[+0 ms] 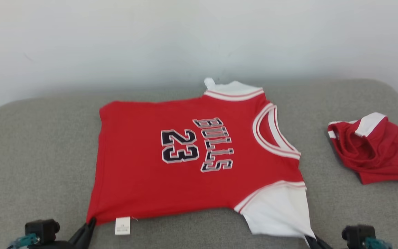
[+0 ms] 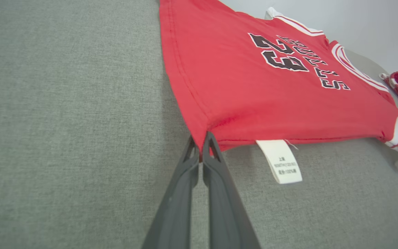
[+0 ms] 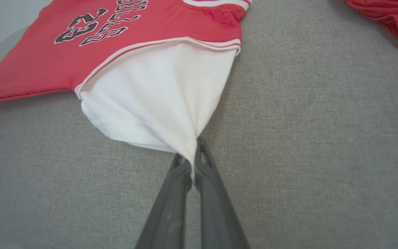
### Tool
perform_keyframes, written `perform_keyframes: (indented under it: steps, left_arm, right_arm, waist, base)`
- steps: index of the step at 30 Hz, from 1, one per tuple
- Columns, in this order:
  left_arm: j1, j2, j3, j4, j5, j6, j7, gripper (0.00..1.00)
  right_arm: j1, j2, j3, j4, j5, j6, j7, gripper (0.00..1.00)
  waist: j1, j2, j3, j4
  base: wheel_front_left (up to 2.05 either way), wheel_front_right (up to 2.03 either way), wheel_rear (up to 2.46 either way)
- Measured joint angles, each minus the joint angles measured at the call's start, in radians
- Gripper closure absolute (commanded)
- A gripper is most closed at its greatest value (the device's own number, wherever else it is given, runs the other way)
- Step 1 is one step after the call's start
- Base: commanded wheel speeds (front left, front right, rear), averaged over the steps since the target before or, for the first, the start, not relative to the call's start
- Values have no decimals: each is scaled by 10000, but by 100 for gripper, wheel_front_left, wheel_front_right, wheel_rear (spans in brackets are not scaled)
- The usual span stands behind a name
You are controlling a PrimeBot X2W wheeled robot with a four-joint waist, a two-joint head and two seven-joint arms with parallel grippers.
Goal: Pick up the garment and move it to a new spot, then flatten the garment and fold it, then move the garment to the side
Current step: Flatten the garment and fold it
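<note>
- Your garment, a red jersey printed with 23, lies face up near the middle of the grey cushioned surface, spread almost flat.
- Your left fingers are pressed together on the near-left hem corner, just beside the white care label. The red cloth puckers slightly where they pinch it.
- Your right fingers are clamped on the near edge of the white sleeve, and the cloth draws to a point between them.
- Holding these two near corners lets you put tension along the whole near edge. I judge this to be a grip for flattening, or for starting a fold away from you.
- The jersey's long axis runs left to right across the surface. The hem is at the left and the neckline points right, so the lettering reads sideways from your seat.
- The other sleeve lies at the far side, partly tucked.
- A second red garment sits crumpled at the far right, well apart from the jersey. Mind it if you later slide the folded jersey that way.
</note>
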Motion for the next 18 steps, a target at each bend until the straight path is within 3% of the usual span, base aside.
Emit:
perform_keyframes:
  steps: [8, 18]
  left_arm:
    - [802, 136, -199, -238, 36, 353, 0, 100]
    - [1011, -69, -359, -284, -10, 518, 153, 100]
  right_arm:
    - [1163, -81, -54, -811, 199, -249, 364, 100]
    - [1351, -107, 372, -736, 119, -583, 1177, 100]
  waist:
    - [0, 0, -756, 71]
    - [3, 0, -772, 78]
  base:
    - [0, 0, 0]
    - [0, 0, 0]
